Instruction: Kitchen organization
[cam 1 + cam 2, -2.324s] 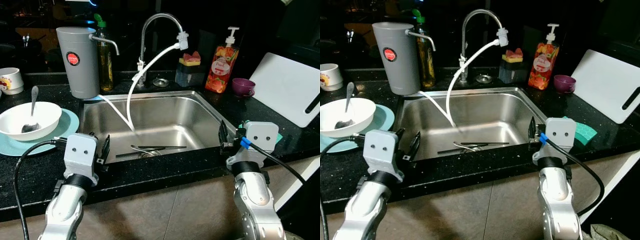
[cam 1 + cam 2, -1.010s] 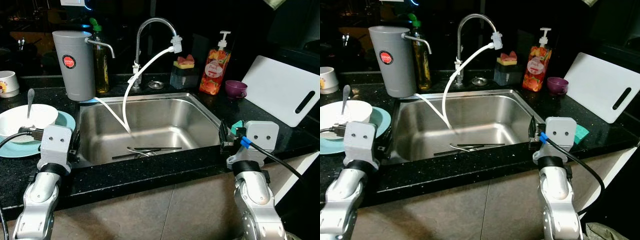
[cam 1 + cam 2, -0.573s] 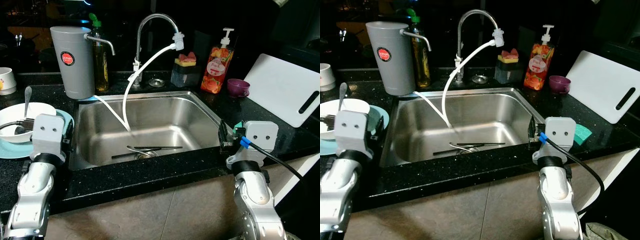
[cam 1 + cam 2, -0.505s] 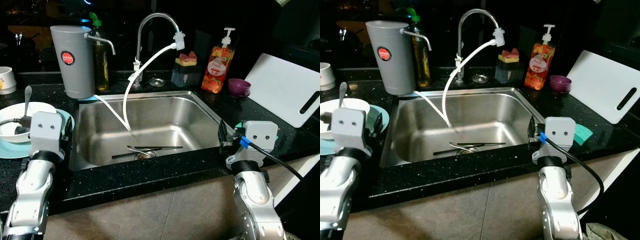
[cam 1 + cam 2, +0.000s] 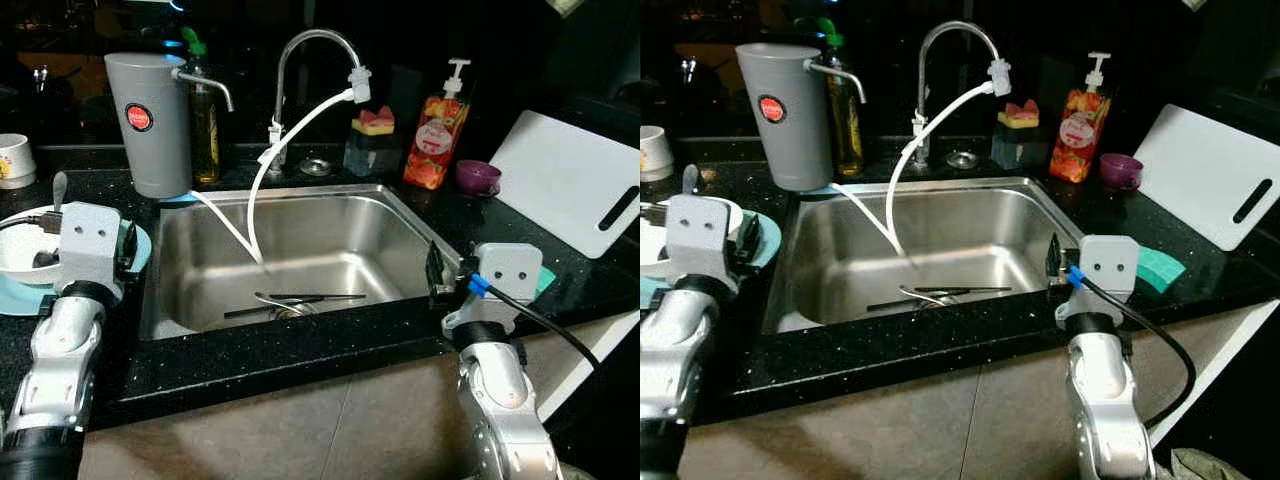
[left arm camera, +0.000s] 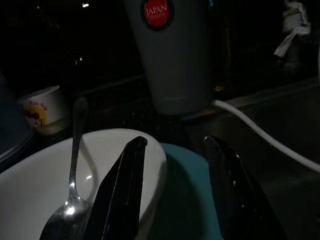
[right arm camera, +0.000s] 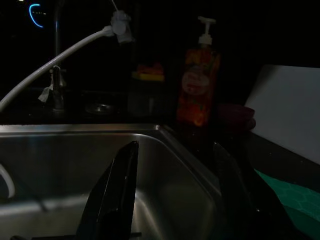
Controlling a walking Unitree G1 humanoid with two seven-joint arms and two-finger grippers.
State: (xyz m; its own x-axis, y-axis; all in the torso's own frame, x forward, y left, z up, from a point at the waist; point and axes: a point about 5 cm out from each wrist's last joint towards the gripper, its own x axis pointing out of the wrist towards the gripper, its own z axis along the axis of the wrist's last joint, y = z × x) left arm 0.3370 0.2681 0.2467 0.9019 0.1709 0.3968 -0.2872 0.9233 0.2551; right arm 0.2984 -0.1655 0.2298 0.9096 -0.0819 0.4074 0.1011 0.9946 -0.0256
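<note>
At the middle of the black worktop [image 5: 300, 345] sits the steel sink [image 5: 300, 245], the landmark for everything else. Right of the sink a white cutting board [image 5: 575, 190] leans on the worktop. Behind the sink's left corner stands a grey dispenser [image 5: 150, 110], and behind its rear edge rises the tap [image 5: 315, 60], a white hose [image 5: 285, 150] trailing from it into the basin. Left of the sink a white bowl [image 6: 45, 185] holding a spoon [image 6: 72, 190] rests on a teal plate [image 6: 185, 200]. Cutlery [image 5: 300, 298] lies on the sink floor. The left tool [image 6: 177, 195] hangs over the bowl's rim, fingers apart. The right tool [image 7: 175, 195] hovers at the sink's right edge, fingers apart.
</note>
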